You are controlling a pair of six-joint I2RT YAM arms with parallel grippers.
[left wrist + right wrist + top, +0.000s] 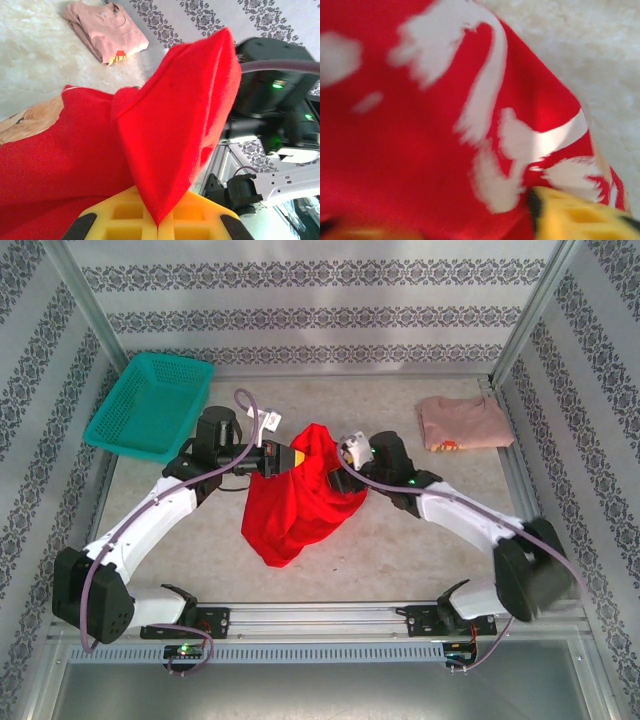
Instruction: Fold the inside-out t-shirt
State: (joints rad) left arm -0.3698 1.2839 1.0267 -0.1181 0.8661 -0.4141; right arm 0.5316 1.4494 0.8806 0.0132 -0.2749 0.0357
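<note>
Left pincer [157,226] on crumpled red t-shirt [175,125]

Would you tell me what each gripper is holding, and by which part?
The left gripper pinches a raised fold of the red t-shirt. The right gripper is against its cloth but does not grip it.

red t-shirt [298,505] bunched centrally (upper edge lifted)

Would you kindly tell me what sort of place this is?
Probably a lab robot test cell: a table boxed in by aluminium posts and patterned wall panels, with a left arm and right arm bolted to a rail.
</note>
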